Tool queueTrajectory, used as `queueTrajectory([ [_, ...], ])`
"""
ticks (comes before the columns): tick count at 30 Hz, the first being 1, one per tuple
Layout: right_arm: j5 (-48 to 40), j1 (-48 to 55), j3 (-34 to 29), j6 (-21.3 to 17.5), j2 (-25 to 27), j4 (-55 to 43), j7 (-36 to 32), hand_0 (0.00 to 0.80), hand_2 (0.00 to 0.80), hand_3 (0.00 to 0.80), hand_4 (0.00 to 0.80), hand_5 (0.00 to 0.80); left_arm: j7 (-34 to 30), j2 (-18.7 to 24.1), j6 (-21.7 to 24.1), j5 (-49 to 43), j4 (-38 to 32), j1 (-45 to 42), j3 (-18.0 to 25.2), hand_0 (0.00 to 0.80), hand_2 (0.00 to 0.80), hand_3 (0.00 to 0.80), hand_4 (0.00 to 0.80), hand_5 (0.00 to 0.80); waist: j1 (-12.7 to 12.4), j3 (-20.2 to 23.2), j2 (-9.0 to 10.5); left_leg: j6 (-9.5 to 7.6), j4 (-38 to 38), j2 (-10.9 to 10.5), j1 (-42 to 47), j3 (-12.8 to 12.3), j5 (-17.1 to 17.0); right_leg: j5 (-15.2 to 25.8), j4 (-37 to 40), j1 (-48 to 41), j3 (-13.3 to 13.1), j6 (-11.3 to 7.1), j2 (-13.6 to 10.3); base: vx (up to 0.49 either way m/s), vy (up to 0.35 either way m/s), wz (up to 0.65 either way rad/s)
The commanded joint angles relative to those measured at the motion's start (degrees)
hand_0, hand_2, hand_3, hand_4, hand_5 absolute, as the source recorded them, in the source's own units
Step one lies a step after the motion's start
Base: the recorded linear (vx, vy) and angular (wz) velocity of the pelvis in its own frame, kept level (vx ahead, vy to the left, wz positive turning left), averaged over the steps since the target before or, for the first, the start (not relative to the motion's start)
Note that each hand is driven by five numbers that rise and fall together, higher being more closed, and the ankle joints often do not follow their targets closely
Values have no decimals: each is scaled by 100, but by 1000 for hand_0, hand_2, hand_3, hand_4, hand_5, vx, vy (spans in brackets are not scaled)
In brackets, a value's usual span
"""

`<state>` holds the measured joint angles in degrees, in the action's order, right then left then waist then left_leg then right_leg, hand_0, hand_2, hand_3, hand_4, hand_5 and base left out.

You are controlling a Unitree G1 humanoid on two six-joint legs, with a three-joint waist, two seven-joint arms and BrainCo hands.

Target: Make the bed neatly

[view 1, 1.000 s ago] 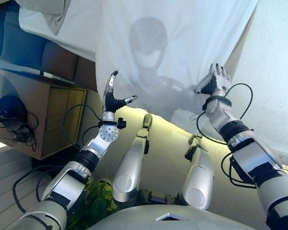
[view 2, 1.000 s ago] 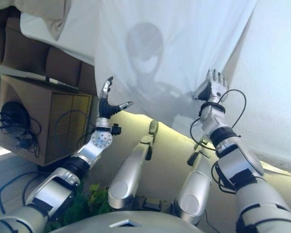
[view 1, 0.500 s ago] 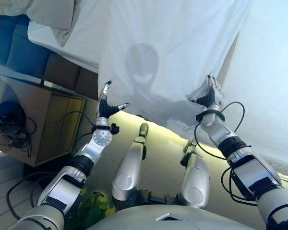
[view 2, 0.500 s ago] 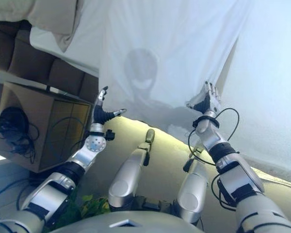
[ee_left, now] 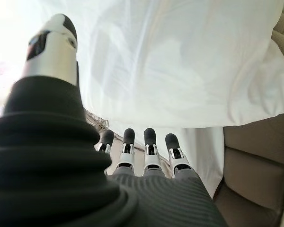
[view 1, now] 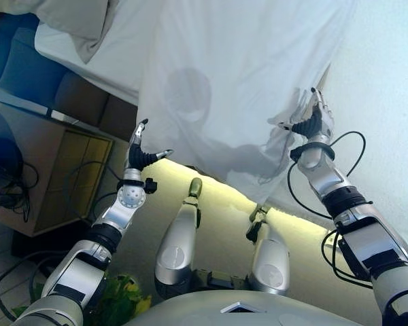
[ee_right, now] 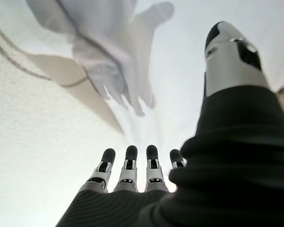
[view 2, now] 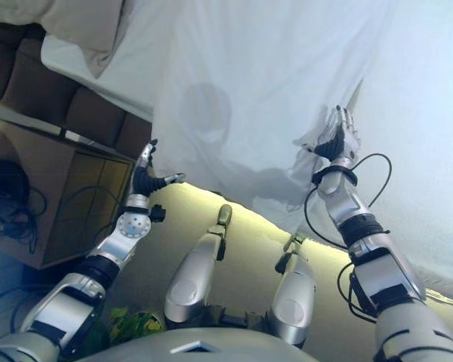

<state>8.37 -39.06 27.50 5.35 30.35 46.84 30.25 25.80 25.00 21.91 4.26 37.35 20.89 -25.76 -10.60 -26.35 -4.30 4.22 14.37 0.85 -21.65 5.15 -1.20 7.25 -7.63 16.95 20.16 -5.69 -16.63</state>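
A white sheet hangs down over the side of the bed, its lower edge beside and below my hands. My left hand is open, fingers straight, just beside the sheet's lower left edge; the left wrist view shows the sheet past its fingertips, not held. My right hand is open with fingers straight, raised beside a crumpled fold of the sheet where it meets the bare white mattress. The right wrist view shows that fold beyond the fingers, apart from them.
A crumpled pillow or cover lies at the bed's head end. A dark padded headboard stands at the left, with a wooden nightstand carrying cables below it. A green plant sits low near my left arm.
The camera has shifted. My right hand has moved up and to the right along the sheet's fold. My left hand has moved slightly left, away from the sheet's edge.
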Motion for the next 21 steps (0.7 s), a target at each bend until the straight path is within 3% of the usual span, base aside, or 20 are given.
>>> queueTrajectory([
  [1,247,-453,291,-359,260,434,-161,0,0,0,0,0,-68,-62,303,133,-184,64,-87,0,0,0,0,0,-262,233,-85,-18,-172,30,-293,-44,-298,-228,-218,-497,64,-569,-475,-52,-57,13],
  [9,387,-1032,520,-460,156,1263,-179,0,0,0,0,0,-195,93,411,221,-384,329,-261,0,0,0,0,0,-599,62,-161,-59,-70,-158,-690,130,-414,-195,-385,-262,175,-637,-642,-20,-2,20],
  [10,391,-1101,544,-422,133,1333,-161,0,0,0,0,0,-177,121,426,223,-426,352,-280,0,0,0,0,0,-631,37,-165,-40,-25,-141,-682,137,-279,-327,-469,-244,116,-693,-619,36,-34,29],
  [15,202,-1388,497,-20,92,1602,-120,0,0,0,0,0,-100,288,577,193,-663,398,-310,0,0,0,0,0,-793,-199,-182,-78,120,-233,-1013,169,-321,-344,-635,44,143,-690,-639,-34,-23,23],
  [21,163,-1212,474,117,-50,1977,-296,0,0,0,0,0,-45,322,691,190,-751,390,-316,0,0,0,0,0,-882,-327,-210,-110,197,-321,-1192,206,-341,-365,-741,236,130,-685,-652,-24,13,9],
])
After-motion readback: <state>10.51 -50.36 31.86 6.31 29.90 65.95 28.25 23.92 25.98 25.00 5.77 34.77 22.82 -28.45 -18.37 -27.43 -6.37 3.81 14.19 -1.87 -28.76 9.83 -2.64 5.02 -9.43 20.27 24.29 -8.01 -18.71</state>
